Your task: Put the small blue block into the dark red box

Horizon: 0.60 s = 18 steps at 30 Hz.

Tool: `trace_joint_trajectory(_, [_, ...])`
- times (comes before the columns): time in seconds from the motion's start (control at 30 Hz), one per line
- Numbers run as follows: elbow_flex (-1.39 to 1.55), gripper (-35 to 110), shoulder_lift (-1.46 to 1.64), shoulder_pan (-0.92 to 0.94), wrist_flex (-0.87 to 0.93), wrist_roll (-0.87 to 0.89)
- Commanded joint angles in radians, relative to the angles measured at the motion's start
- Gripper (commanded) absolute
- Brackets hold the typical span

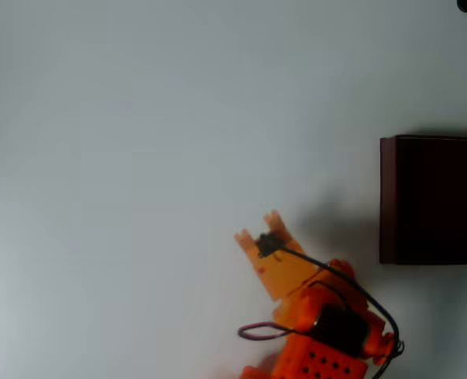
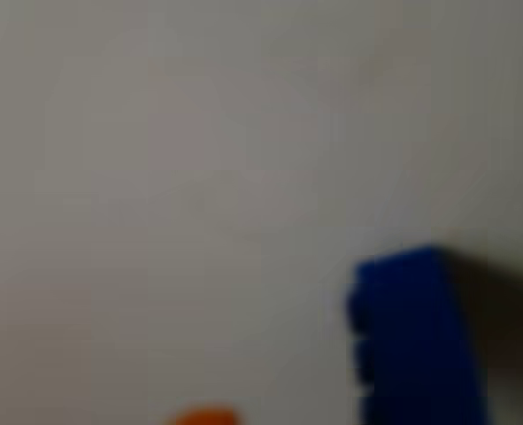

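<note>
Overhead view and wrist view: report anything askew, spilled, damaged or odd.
Nothing stands out. The dark red box sits square at the overhead view's right edge, and the small blue block lies blurred in the wrist view, close to the pincer.

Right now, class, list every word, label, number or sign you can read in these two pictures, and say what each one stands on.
None can be read.
Dark red box: plain walls, no label.
Small blue block: plain, and blurred in the wrist view.
Orange arm: no print visible.
White table: no marks.
</note>
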Motion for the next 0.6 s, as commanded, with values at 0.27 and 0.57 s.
trace_joint_trajectory(0.27, [0.072,27,-0.032,0.034,-0.054,0.015])
trace_joint_trajectory(0.57, [0.078,25,-0.077,0.048,-0.081,0.003])
